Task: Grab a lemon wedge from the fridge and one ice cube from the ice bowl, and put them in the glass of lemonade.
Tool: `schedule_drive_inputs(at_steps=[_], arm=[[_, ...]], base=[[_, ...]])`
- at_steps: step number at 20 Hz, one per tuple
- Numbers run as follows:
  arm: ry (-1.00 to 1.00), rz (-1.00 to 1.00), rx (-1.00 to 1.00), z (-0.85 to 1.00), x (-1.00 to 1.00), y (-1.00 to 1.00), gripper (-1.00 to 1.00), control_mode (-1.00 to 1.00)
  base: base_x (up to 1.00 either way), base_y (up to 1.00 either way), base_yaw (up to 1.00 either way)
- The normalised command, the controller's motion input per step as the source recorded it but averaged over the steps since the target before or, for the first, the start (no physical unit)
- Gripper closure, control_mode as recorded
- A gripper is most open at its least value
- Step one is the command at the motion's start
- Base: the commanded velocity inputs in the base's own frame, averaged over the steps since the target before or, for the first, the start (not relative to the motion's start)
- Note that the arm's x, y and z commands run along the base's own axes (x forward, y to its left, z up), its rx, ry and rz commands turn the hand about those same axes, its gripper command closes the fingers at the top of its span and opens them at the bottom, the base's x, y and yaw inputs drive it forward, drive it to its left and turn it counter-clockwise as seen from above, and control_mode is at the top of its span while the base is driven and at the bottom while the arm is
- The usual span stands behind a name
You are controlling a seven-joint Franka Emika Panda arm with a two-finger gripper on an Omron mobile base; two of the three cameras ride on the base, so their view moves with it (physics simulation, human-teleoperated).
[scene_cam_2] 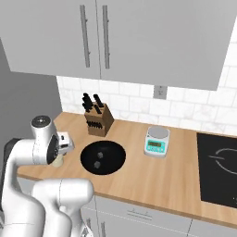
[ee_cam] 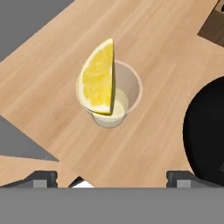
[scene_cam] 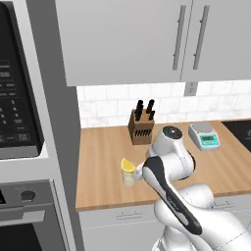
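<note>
While the ice bowl neighbours it, the knife block stands behind.

Both base views look forward and down from behind the arm, left and right, sharing the pale wooden counter, wooden knife block and small grey scale. The hand view looks close down on the clear tumbler.
</note>
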Motion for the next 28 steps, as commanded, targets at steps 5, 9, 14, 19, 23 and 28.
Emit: schedule_drive_inputs(at_steps=[5,9,14,19,23,28], arm=[[0.03,0.0,0.01,0.0,0.16,-0.75,-1.0,-1.0],[0.12,-0.01,0.0,0.2,0.14,-0.68,-1.0,-1.0],[0.21,-0.11,-0.1,0.08,0.12,-0.21,-1.0,-1.0],[0.16,-0.17,-0.05,0.0,0.29,-0.09,-1.0,-1.0],[0.01,-0.16,0.02,0.0,0.14,-0.23,-1.0,-1.0],[0.01,-0.12,0.02,-0.23,0.11,-0.35,-1.0,-1.0]], base=[[0.0,0.0,0.0],[0.0,0.0,0.0],[0.0,0.0,0.0],[0.0,0.0,0.0],[0.0,0.0,0.0],[0.0,0.0,0.0]])
